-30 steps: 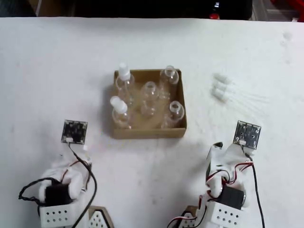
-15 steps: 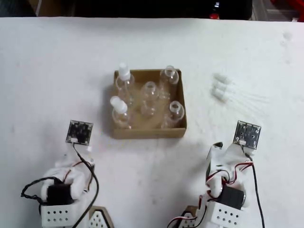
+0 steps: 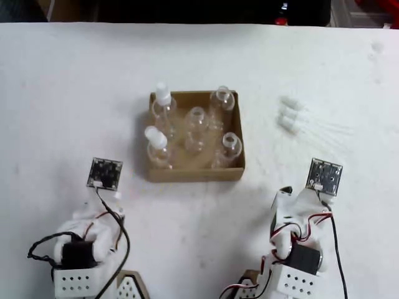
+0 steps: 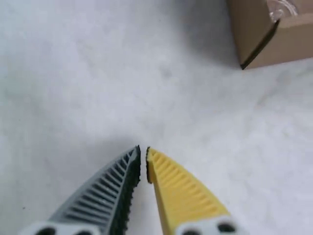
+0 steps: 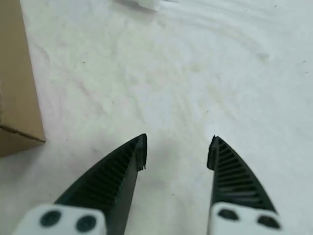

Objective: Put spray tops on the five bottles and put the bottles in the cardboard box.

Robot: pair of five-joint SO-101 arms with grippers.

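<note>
**Two bottles capped, three bare, both arms low at the near edge**

The left end effector (image 4: 143, 155) hovers just over the white surface (image 3: 75, 75). Its grey and yellow fingers are pressed together with only a hairline between the tips, and they grip nothing. Beyond it sits one corner of the brown cardboard box (image 4: 274, 41), near but not touching.

Over to the right end effector (image 5: 177, 147): black fingers spread wide and empty, pointing out across the surface, with the box wall (image 5: 14, 88) off to one side. That spread reads as readiness to me. The three loose white spray tops (image 3: 288, 114) lie in a row ahead of it, well apart from the box, on that arm's side.

Out to the box (image 3: 196, 174) from above: all five clear plastic bottles (image 3: 195, 128) stand upright inside. The two capped bottles (image 3: 156, 146) are on the side away from the loose tops, and the three open-necked bottles (image 3: 229, 144) fill the middle and the nearer side. I'd judge the box walls hold the bottles steady, so a top could be pressed on without one sliding.

Now the hard bits. The clear bottle walls melt into the cardboard, and the loose tops' thin tubes are faint streaks on white. I cannot tell whether the fitted tops are fully seated. The right wrist view cuts one top off at its edge.
</note>
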